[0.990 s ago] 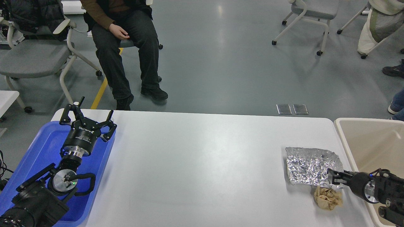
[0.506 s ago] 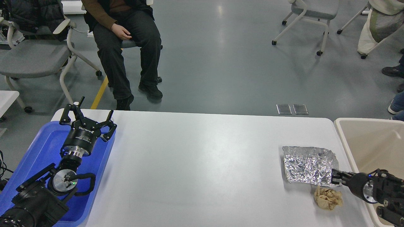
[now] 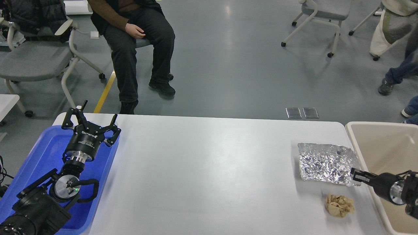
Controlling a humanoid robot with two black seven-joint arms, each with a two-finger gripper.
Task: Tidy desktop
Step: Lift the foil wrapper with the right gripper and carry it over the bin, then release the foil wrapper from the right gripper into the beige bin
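White desktop [image 3: 209, 169] beneath both pincers: left pincer [image 3: 90, 121]; right pincer [image 3: 356, 174].

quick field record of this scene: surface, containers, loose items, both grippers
surface: white desktop
left container: blue tray, at the desktop's left end
right container: beige bin, at the right end
loose item 1: crinkled foil sheet, near the bin
loose item 2: crumpled brown paper ball, nearer than the foil
left gripper: open, above the tray, holding nothing
right gripper: at the foil's near right corner, fingers not distinguishable
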